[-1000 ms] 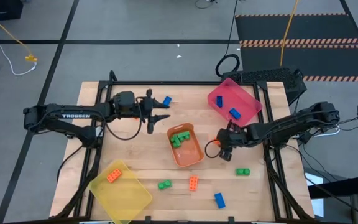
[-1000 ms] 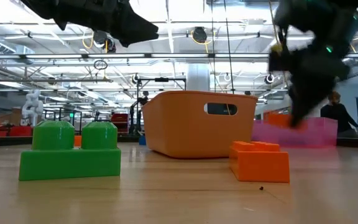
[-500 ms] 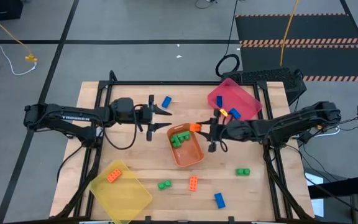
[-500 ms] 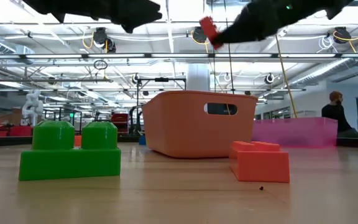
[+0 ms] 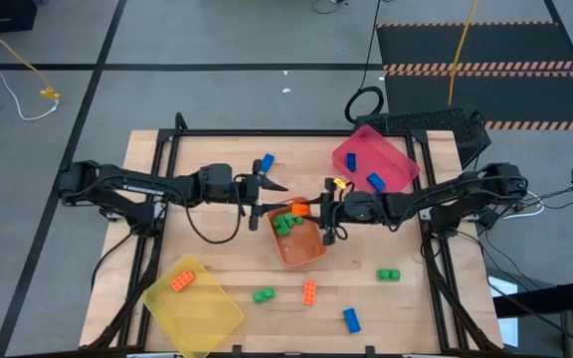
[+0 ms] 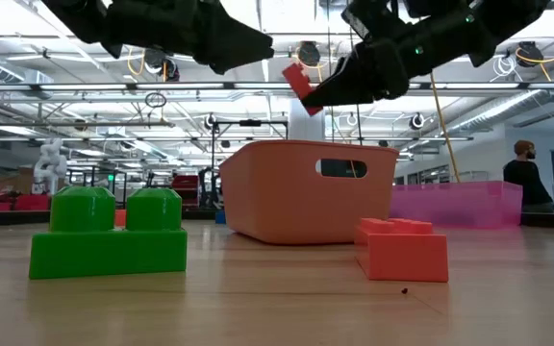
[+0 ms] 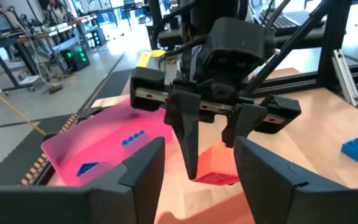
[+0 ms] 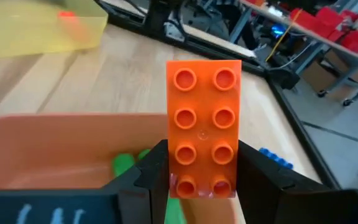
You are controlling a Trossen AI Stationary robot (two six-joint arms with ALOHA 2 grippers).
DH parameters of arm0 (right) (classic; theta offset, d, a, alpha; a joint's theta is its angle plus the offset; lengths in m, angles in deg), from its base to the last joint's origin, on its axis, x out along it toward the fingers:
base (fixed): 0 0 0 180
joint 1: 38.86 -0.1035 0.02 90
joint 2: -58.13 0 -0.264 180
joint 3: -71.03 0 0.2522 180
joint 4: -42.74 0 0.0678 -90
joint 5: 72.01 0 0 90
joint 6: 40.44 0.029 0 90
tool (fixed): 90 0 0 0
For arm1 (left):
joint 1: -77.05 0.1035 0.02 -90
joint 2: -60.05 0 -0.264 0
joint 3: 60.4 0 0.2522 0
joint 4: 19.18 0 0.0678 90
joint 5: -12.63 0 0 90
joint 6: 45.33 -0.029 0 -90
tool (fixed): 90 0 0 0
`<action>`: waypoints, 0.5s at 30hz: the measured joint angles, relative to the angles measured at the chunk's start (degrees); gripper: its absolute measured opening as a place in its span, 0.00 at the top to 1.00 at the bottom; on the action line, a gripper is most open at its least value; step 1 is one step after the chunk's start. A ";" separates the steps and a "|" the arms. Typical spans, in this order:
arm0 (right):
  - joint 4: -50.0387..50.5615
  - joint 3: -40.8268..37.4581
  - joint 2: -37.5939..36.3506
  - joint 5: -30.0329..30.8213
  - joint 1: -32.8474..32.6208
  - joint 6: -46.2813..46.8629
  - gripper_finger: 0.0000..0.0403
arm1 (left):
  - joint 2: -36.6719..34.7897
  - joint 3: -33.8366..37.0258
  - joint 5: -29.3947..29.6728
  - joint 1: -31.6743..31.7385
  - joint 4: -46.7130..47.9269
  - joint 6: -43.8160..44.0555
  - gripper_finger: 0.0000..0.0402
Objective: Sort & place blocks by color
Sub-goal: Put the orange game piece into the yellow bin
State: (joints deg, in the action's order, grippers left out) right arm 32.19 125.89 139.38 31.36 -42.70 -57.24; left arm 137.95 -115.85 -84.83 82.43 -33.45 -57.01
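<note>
Right gripper pinched 1 small orange studded plastic brick by its end, above the orange tray's 12 o'clock rim. Rigid, light, slick: flat sides grip best. Left gripper stood spread at 10 o'clock.

Robotics lab or workshop: open hall with ceiling trusses and strip lights, cluttered workbenches, floor cables, hazard-striped mats, wooden table on a metal frame.
</note>
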 joint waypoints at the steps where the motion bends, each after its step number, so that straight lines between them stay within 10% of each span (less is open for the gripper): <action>1: -0.40 0.00 -0.04 0.02 0.14 -0.18 0.67 | 0.06 0.00 0.12 0.10 0.00 0.16 0.48; 15: -7.09 -0.02 -0.13 -3.17 1.75 0.38 0.67 | 3.14 -0.07 2.43 -0.26 -3.51 3.87 0.20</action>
State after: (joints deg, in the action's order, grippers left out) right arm 25.10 125.87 139.25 28.19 -40.95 -56.86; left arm 141.09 -115.92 -82.40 82.17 -36.95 -53.13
